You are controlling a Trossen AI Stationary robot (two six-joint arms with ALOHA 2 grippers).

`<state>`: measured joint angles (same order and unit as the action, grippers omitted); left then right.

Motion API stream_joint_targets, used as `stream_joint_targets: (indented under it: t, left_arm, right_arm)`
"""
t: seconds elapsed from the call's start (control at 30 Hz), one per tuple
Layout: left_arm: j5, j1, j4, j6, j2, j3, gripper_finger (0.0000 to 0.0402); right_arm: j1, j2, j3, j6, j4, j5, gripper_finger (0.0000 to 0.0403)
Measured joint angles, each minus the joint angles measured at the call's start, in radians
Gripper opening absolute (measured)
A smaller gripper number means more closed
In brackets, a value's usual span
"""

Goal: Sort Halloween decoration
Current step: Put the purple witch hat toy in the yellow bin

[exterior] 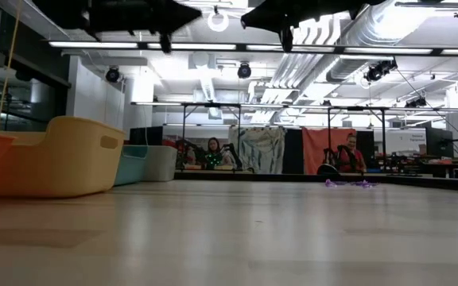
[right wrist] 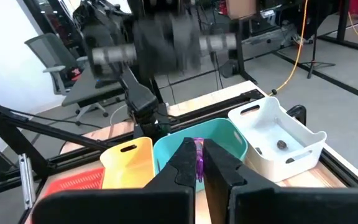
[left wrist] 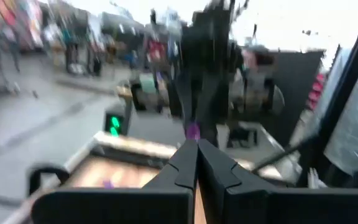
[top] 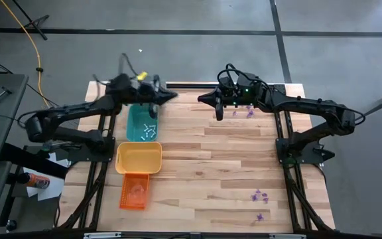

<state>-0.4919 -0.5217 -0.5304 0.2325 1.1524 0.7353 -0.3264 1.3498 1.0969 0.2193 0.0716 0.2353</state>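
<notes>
Our right gripper (right wrist: 199,163) pinches a purple trinket (right wrist: 199,157), the teal tray (right wrist: 225,138) ahead of it. Our left gripper (left wrist: 196,163) is pressed together, empty. A mistimed release could drop the trinket into the neighbouring white tray (right wrist: 291,134).

desk (top: 217,172): pale wood planks | left side: teal tray (top: 141,123), yellow tray (top: 138,158), orange tray (top: 134,191) in a row | far right: purple trinkets (top: 249,111) | near right: more purple trinkets (top: 260,196)

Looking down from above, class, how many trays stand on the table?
4: a pale tray farthest back, mostly hidden under the left arm, then the teal tray, yellow tray and orange tray in one column.
</notes>
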Motion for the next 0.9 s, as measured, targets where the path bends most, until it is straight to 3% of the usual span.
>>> stream_joint_targets:
  t: [0.2, 0.53, 0.67, 0.9]
  left_arm:
    - [0.001, -0.059, 0.013, 0.001, -0.188, 0.000, 0.0000]
    - [0.005, -0.068, 0.073, 0.019, -0.334, 0.000, 0.0000]
    - [0.005, -0.068, 0.095, 0.019, -0.335, 0.000, 0.0000]
    - [0.005, -0.068, 0.120, 0.026, -0.332, 0.000, 0.0000]
  right_arm:
    - [0.018, 0.129, 0.002, 0.027, 0.046, 0.000, 0.0002]
    - [0.110, 0.577, 0.039, 0.276, 0.568, 0.028, 0.0002]
    - [0.155, 0.676, 0.148, 0.308, 0.562, 0.090, 0.0002]
    - [0.243, 0.787, 0.351, 0.140, 0.438, 0.144, 0.0002]
